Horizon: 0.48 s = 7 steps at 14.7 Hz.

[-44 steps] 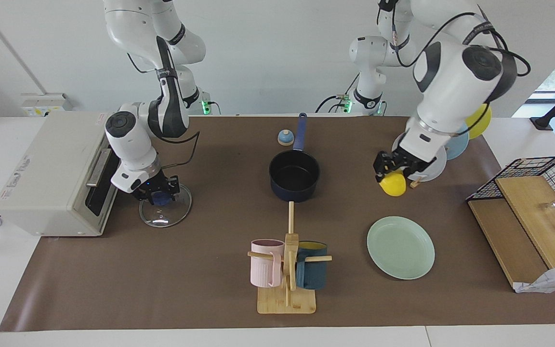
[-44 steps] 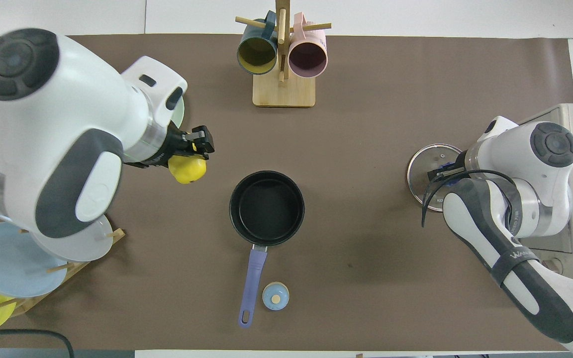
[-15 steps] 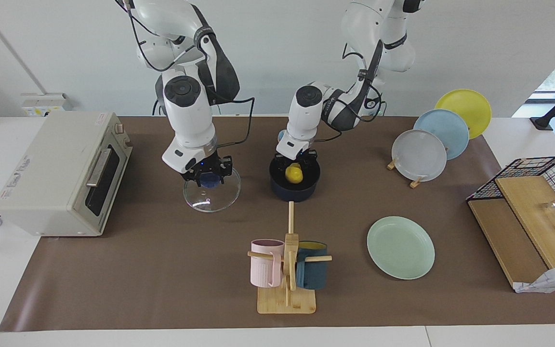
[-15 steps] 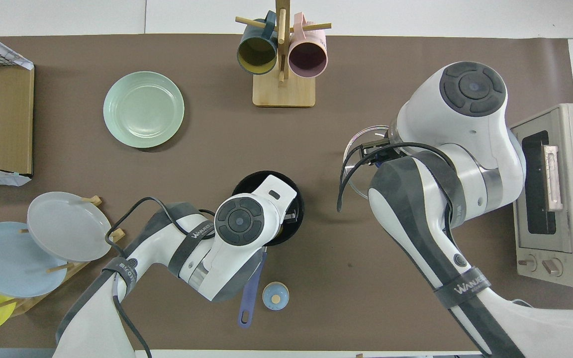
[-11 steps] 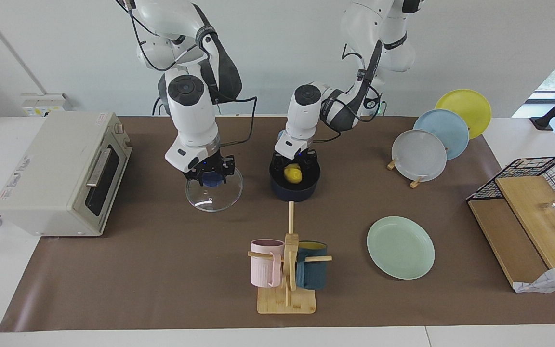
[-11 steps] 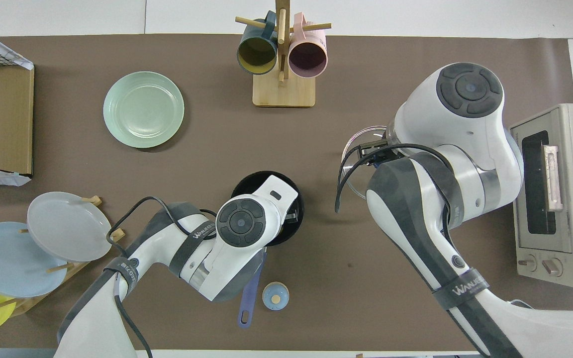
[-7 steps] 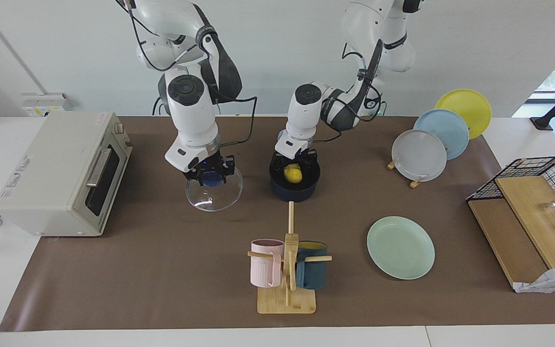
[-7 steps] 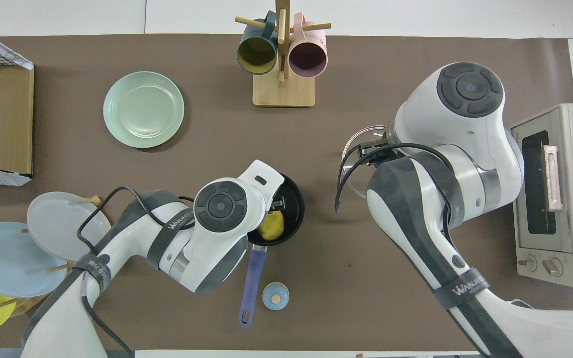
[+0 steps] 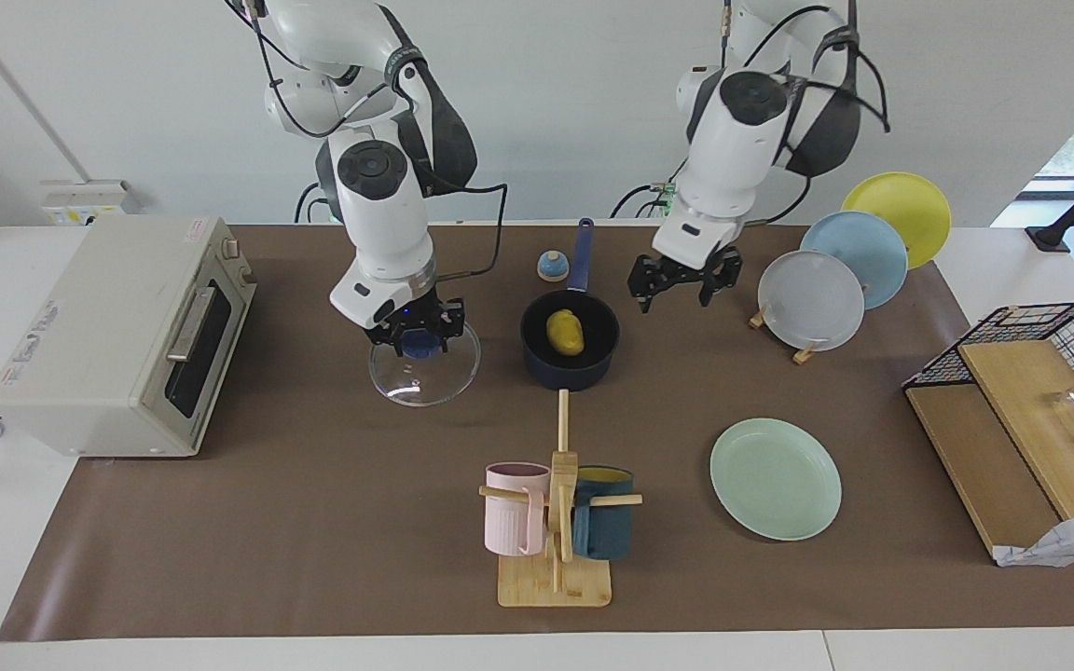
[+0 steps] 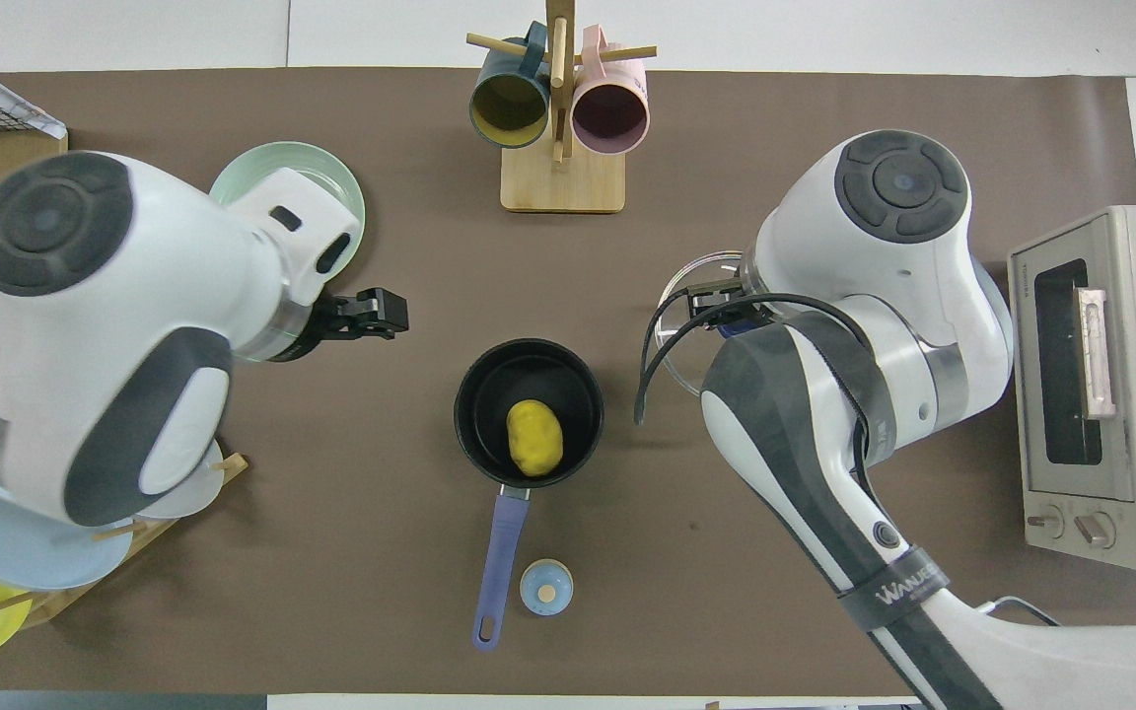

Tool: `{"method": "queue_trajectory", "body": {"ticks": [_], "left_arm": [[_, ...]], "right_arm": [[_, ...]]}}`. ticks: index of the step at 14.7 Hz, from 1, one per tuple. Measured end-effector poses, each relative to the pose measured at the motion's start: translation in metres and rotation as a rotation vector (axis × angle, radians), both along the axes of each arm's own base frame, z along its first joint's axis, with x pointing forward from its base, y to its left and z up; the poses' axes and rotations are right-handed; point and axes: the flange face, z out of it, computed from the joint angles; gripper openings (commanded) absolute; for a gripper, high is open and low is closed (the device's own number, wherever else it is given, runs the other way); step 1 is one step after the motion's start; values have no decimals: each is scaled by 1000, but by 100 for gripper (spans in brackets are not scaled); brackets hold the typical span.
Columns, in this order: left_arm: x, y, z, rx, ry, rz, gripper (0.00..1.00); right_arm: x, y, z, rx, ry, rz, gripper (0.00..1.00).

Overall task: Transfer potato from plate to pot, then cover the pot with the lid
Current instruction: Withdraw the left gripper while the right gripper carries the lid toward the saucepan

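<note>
The yellow potato lies inside the dark navy pot at the table's middle; it also shows in the overhead view in the pot. My left gripper is open and empty, raised over the mat between the pot and the upright plates; it also shows in the overhead view. My right gripper is shut on the blue knob of the glass lid, held tilted well above the mat beside the pot, toward the right arm's end. The mint plate lies bare.
A toaster oven stands at the right arm's end. A mug rack stands farther from the robots than the pot. A small bell sits by the pot's handle. Upright plates and a wire basket are at the left arm's end.
My left gripper let go of the potato in the pot, rose and drew back toward the upright plates. My right gripper brought the lid a little closer to the pot.
</note>
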Motion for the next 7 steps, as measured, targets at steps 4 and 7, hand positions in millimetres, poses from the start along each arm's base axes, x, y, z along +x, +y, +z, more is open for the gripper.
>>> {"method": "queue_trajectory", "body": {"ticks": [4, 7], "left_arm": [[4, 99, 54, 5, 12, -50, 100], [-7, 133, 74, 10, 29, -100, 100]], "right_arm": [[-17, 69, 18, 33, -32, -34, 0], [-49, 131, 16, 53, -48, -87, 0]]}}
